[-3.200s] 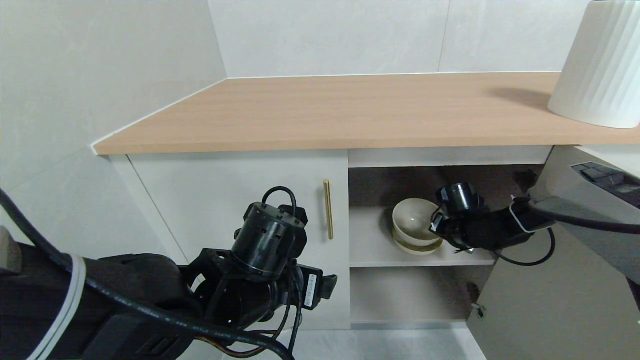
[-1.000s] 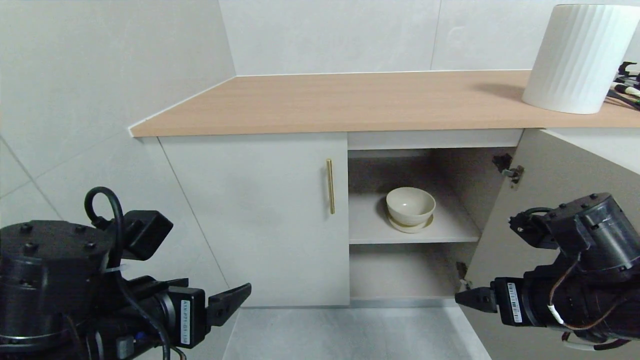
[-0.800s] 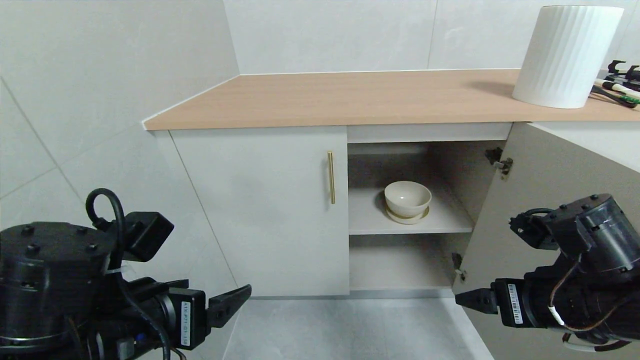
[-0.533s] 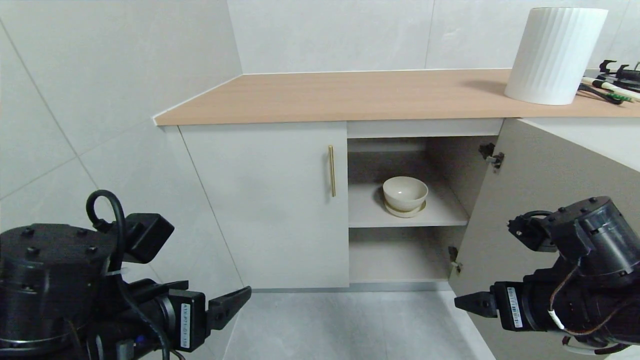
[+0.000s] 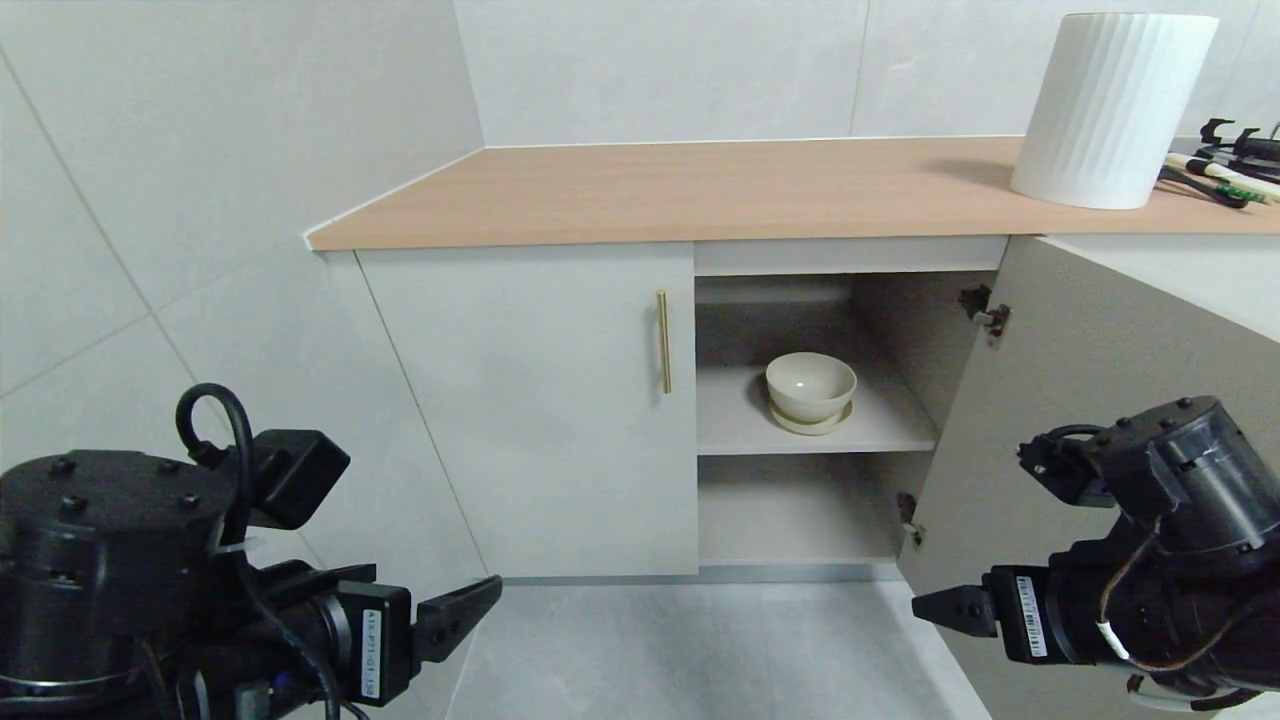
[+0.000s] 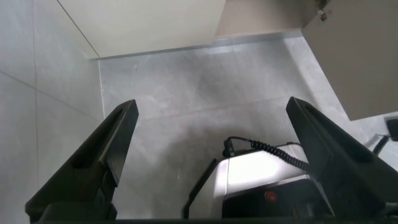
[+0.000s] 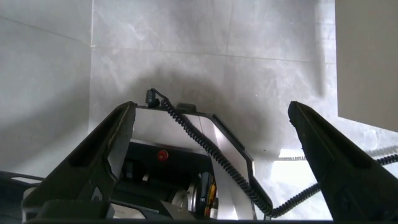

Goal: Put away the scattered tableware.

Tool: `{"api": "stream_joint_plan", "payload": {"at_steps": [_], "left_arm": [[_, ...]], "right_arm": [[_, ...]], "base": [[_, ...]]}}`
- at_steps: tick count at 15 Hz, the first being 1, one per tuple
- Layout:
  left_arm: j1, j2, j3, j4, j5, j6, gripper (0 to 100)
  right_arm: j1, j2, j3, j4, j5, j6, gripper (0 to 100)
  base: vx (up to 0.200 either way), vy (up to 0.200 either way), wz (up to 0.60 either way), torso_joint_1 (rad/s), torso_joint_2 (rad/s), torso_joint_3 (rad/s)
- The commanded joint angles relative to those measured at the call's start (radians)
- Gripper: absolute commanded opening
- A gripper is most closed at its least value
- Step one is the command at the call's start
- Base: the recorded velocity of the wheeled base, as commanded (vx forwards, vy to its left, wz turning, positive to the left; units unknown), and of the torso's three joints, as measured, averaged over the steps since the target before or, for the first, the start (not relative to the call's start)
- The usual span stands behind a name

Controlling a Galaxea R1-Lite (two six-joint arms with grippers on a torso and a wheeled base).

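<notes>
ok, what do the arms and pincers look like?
Both arms matte black, with cylindrical bolted wrist housings. Left pincer and right pincer: black wedge fingers tapering to points. White barcode label behind each; black cable loop on left wrist.

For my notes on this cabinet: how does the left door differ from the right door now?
The left door is shut; the right door stands wide open. The left door shows its outer face with a gold handle; the right door shows its inner face and hinges. Both are plain pale panels under the wooden counter.
</notes>
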Motion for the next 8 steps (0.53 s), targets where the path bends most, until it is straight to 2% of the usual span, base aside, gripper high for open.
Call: {"api": "stream_joint_plan", "payload": {"at_steps": [1, 5, 8], "left_arm": [[0.000, 0.003, 0.001, 0.000, 0.001, -0.001, 100], [-0.001, 0.009, -0.001, 0.000, 0.001, 0.002, 100], [-0.006, 0.011, -0.001, 0.000, 0.001, 0.005, 100]], "right_arm": [[0.001, -0.009, 0.013, 0.001, -0.002, 0.000, 100], [0.004, -0.130, 0.070, 0.013, -0.003, -0.001, 100], [0.002, -0.259, 0.075, 0.123, -0.002, 0.002, 100]], "base": [[0.000, 0.000, 0.00, 0.000, 0.00, 0.000], [0.000, 0.000, 0.00, 0.000, 0.00, 0.000], [0.000, 0.000, 0.00, 0.000, 0.00, 0.000]]}}
